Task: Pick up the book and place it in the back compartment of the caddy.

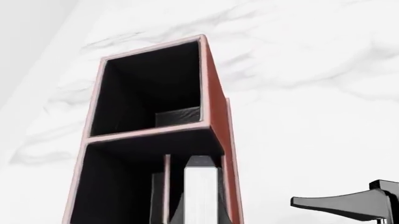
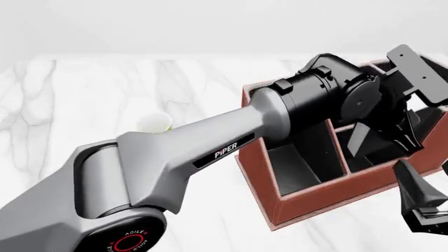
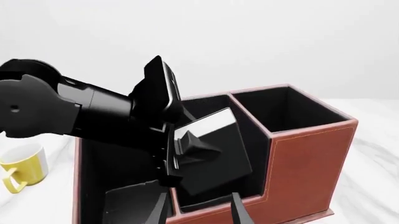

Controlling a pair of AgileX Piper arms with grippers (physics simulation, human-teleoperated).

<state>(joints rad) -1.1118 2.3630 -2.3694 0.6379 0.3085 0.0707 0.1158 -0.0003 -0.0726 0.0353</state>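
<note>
While my left fingers [image 3: 187, 154] grasp the tilted book [image 3: 212, 154] above the caddy [image 3: 305, 158], it may catch a partition or enter a wrong pocket.

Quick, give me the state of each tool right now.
Left tool: shut on the book, tilted over the caddy.
Right tool: open, holding nothing, beside the caddy.
</note>
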